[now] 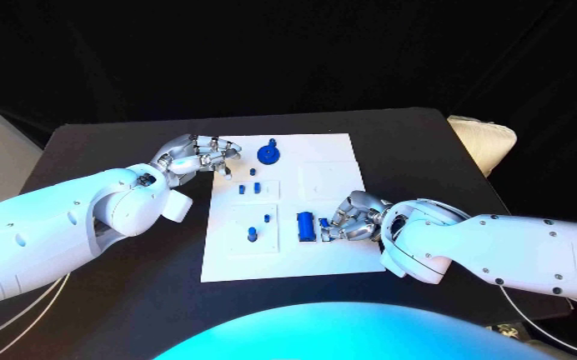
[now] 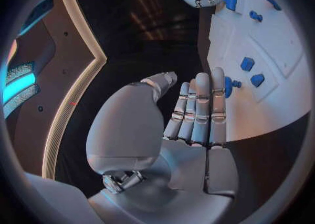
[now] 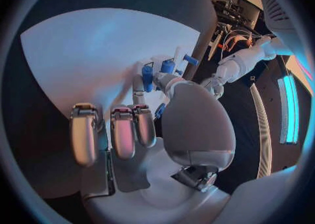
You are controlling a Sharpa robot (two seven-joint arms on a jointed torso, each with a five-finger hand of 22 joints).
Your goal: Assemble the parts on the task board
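Partly hidden by right hand fingers, small blue part pinched at white board, left hand flat, holding nothing.

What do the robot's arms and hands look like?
Both arms have smooth, rounded white shells. The left hand and right hand have shiny silver metal jointed fingers, like a skeleton glove. Thin pale cables hang under each arm near the table's edge. The palms look like curved pale grey shells.
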